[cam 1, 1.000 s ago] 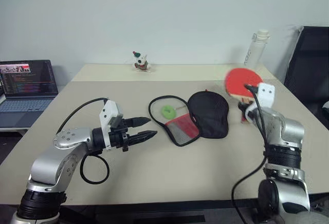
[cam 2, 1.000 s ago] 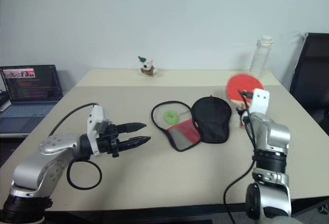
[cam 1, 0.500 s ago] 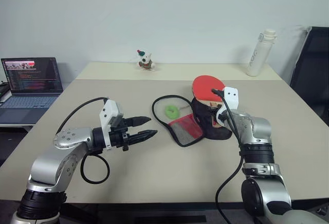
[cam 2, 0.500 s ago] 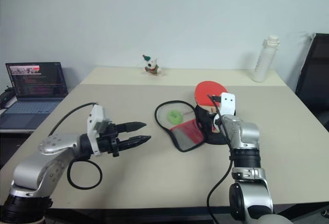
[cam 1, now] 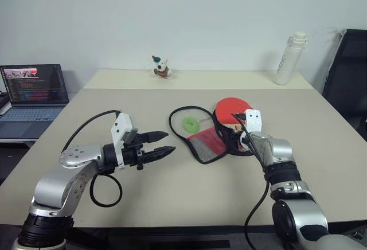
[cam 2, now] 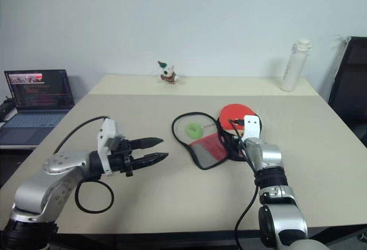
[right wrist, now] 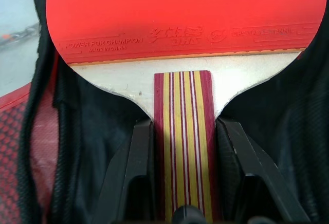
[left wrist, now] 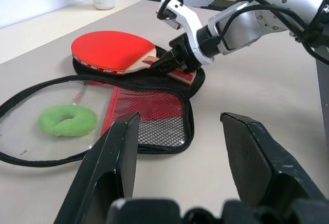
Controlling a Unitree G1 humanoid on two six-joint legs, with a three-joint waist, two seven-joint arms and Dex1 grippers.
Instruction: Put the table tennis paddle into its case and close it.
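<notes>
The table tennis paddle [right wrist: 180,13] has red rubber and a red-and-yellow striped handle. The case [left wrist: 154,113] is black with red mesh; the ring [left wrist: 67,120] is green.

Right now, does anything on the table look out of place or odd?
A green ring lies on the open case's clear flap, where it could get zipped in. The paddle lies over the black half, held by the right gripper.

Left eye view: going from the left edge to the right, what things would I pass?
Laptop → left end effector → green ring → table tennis paddle → white bottle → black chair.
</notes>
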